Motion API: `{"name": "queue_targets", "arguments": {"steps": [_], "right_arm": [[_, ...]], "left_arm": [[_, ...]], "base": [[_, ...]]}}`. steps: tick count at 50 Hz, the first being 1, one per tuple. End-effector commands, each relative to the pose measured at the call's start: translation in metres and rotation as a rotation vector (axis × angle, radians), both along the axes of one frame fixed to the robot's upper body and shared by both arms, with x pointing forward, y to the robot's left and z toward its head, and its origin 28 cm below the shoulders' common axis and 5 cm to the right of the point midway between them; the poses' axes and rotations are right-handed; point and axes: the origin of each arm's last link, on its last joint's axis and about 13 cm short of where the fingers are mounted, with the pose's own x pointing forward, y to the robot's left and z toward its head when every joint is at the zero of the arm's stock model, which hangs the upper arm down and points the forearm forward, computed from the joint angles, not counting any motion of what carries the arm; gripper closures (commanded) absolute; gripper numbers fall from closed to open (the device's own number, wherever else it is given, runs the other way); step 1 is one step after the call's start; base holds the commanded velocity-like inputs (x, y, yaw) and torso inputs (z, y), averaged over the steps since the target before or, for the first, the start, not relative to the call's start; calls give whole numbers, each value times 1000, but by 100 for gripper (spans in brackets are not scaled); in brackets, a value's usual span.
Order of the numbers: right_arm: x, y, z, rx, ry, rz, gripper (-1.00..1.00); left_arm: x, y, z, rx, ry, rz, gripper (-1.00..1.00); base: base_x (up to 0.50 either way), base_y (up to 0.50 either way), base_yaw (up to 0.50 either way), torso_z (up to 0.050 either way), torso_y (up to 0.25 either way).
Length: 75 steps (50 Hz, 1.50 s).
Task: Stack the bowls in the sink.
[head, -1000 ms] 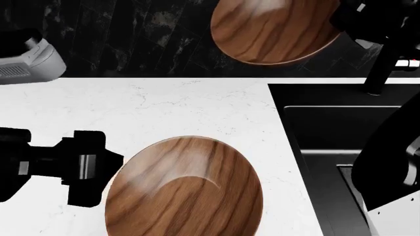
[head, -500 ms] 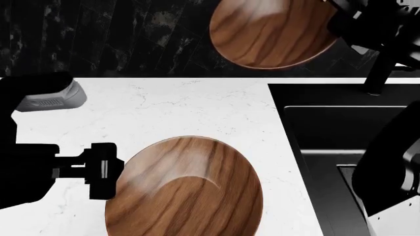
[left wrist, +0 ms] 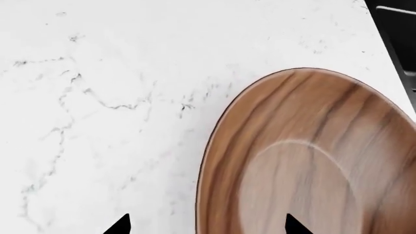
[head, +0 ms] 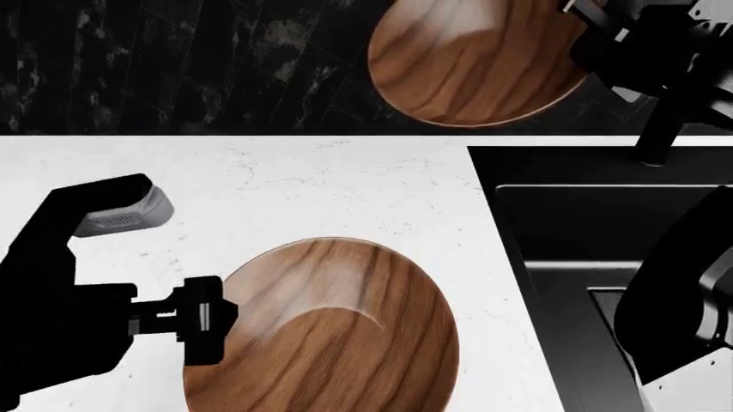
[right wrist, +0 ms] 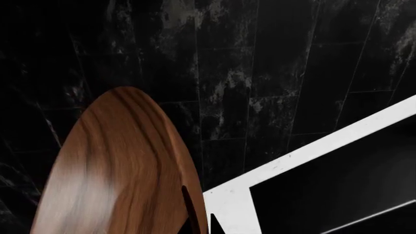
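A: The left hand [head: 209, 330] was low over the white desk [head: 309, 189]. It sat right at the left edge of a brown bowl [head: 326, 330]. Was it holding that bowl?

B: No. Its two black fingers [left wrist: 120, 225] were spread wide, one on each side of the bowl's rim. One tip was over the desk and the other was over the inside of the bowl [left wrist: 312, 161]. I could not tell if they touched it.

A: Where did that bowl sit?

B: It lay flat on the desk, open side up, near the sink [head: 596, 232] but not in it. The sink was the big black box to the right of it.

A: And the right hand [head: 590, 39]?

B: It was up high, in front of the dark tiled wall [head: 172, 60]. It held the other bowl [head: 481, 60] by its right rim.

A: Was that bowl flat too?

B: No, it was tipped up on its edge in the air. In the right wrist view it looked thin and tall [right wrist: 120, 170], with the finger tips closed on its rim at the bottom of the picture.

A: Was it over the sink?

B: It hung near the back left corner of the sink, next to the black faucet [head: 664, 120]. I could not tell if it was right over the sink. The two bowls were well apart.
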Motion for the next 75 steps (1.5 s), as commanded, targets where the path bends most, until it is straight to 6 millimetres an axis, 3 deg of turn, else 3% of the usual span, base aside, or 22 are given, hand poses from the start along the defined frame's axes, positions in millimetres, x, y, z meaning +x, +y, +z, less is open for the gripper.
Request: {"name": "queue_targets", "arguments": {"steps": [1, 12, 24, 25, 30, 35, 48, 63, 68, 75], "right_arm": [[0, 2, 2, 3, -17, 14, 100], [6, 4, -4, 11, -12, 16, 100], [5, 3, -7, 10, -11, 22, 100], [4, 3, -6, 11, -14, 22, 100], [0, 1, -4, 14, -22, 18, 100], [-2, 0, -3, 19, -29, 18, 100], [-10, -5, -5, 11, -45, -2, 100], [-34, -5, -5, -65, -171, 26, 100], [-45, -7, -12, -144, -178, -2, 100], [-63, -12, -23, -122, -218, 30, 100]], "left_arm": [[3, 2, -20, -39, 14, -3, -100], [13, -5, -44, -78, 43, -76, -100], [21, 0, -72, -103, 40, -31, -100], [23, 1, -77, -98, 35, -23, 100], [28, -1, -95, -123, 12, 2, 100], [32, -2, -89, -148, -77, 29, 100], [34, -8, -32, -271, -385, 134, 100], [29, -14, -1, -303, -525, 117, 100], [25, -13, 10, -314, -572, 133, 100], [16, -13, 24, -300, -627, 139, 100]], "base": [[0, 0, 0, 0, 0], [0, 0, 0, 0, 0], [0, 0, 0, 0, 1], [0, 0, 0, 0, 0], [0, 0, 0, 0, 0], [0, 0, 0, 0, 0], [0, 0, 0, 0, 0], [0, 0, 0, 0, 0], [0, 0, 0, 0, 0], [0, 0, 0, 0, 1]]}}
